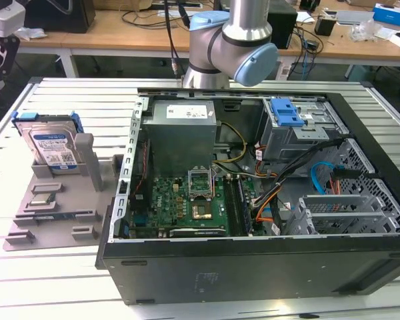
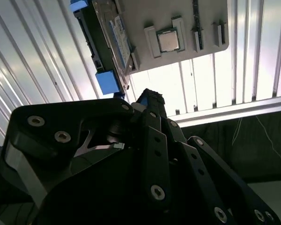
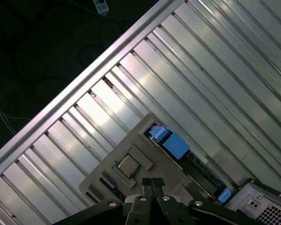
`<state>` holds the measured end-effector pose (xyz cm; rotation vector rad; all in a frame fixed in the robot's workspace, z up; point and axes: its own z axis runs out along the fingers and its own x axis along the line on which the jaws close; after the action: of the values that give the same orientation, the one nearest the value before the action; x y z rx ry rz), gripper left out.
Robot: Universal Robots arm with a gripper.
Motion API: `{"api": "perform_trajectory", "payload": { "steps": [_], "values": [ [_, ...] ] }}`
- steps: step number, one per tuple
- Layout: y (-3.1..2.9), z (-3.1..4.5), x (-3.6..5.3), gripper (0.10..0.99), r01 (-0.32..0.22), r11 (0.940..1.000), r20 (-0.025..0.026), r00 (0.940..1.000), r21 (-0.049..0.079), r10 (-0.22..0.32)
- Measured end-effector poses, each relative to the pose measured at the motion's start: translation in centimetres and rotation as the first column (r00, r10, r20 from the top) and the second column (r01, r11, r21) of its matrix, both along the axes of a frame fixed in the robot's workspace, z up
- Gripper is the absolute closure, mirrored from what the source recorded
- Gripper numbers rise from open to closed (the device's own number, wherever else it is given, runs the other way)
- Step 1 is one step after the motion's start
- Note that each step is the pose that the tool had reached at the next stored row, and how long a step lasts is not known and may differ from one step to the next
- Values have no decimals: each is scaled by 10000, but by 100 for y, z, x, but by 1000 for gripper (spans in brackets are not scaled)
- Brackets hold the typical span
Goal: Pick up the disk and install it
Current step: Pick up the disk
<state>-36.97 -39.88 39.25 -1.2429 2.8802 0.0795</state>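
the disk (image 1: 53, 148) stands upright in the far slot of the grey holder (image 1: 50, 223), close to the desk's (image 1: 73, 100) edge on the exterior view's left. hardly any bare ribbed desk lies between the holder and the open computer case (image 1: 253, 257), so there is little room on that side. in the first wrist view the gripper (image 3: 152, 182) hangs above the holder (image 3: 152, 157), apart from the disk (image 3: 175, 145). its fingertips are pressed together and grip nothing. the disk's lower part sits behind the holder's grey uprights (only its blue frame and label show clearly). in the second wrist view the disk (image 2: 121, 40) shows edge-on and is cut off at the picture's border, and the gripper's (image 2: 150, 96) black body covers much of the desk.
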Motion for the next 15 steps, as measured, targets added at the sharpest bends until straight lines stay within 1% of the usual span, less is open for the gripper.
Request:
{"api": "perform_trajectory", "payload": {
  "steps": [6,8,12,15],
  "values": [
    [0,0,0,980,-567,9984,0,9984,0,567],
    [0,0,0,980,-902,9959,0,9959,-1,902],
    [0,0,0,980,-1274,9918,0,9918,0,1274],
    [0,0,0,980,-1580,9874,0,9874,-1,1580]
  ]
}}
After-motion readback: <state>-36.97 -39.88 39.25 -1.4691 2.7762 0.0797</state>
